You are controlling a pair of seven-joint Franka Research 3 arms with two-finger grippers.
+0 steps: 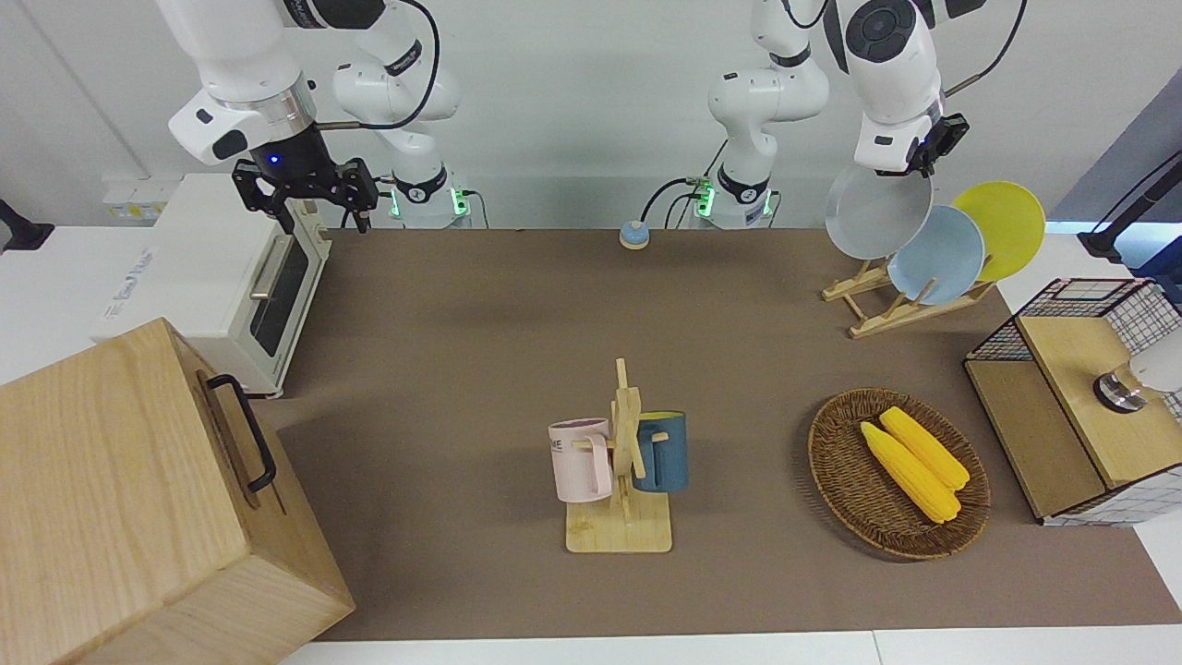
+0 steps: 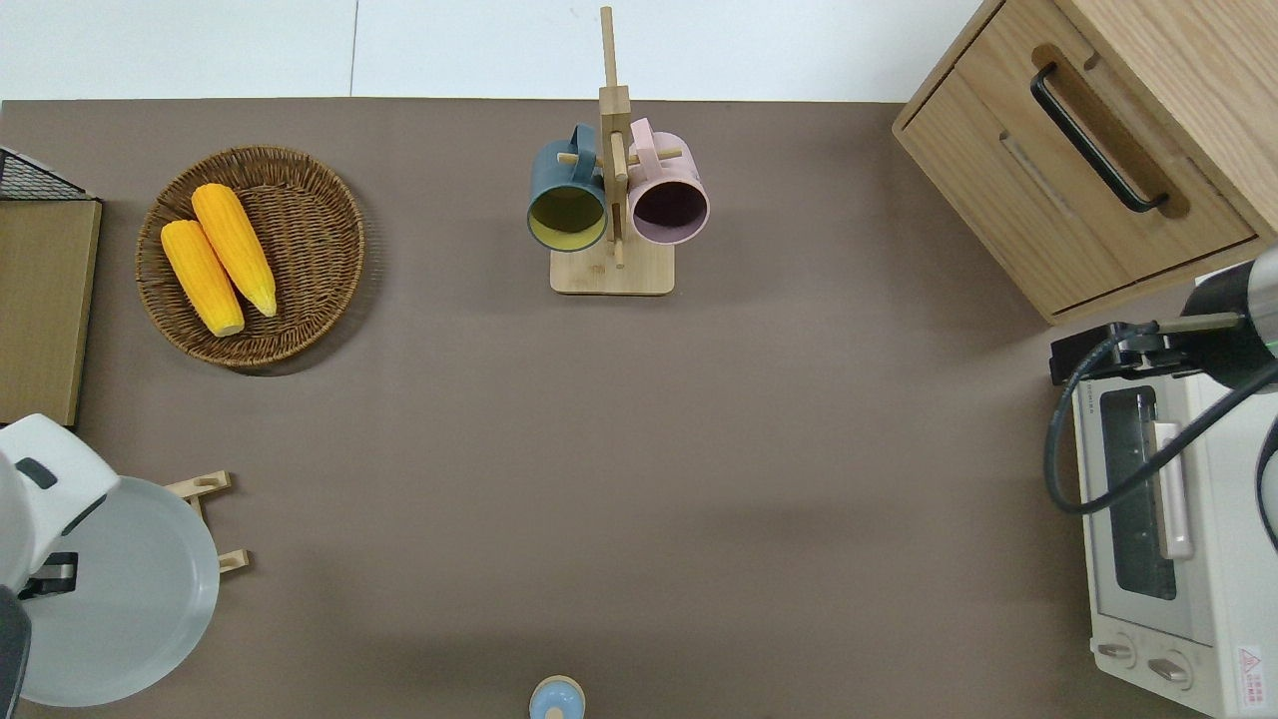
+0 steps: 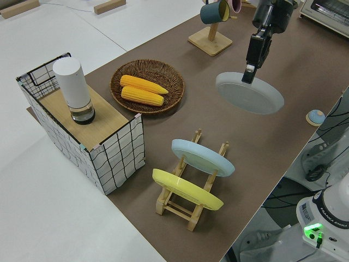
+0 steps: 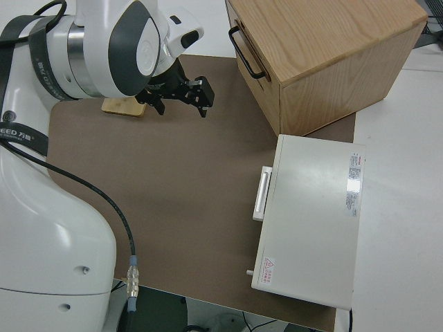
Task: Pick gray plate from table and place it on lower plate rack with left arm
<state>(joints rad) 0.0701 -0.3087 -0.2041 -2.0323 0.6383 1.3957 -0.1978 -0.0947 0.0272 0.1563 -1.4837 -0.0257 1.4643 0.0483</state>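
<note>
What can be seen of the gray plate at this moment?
The gray plate is round, plain and pale gray with a shallow raised rim, smooth like ceramic or plastic. The left hand grips it at the rim and holds it in the air, tilted, clear of the table. It hangs over the lower plate rack, on the side nearer the robots, beside the light blue plate. It does not touch that plate.
</note>
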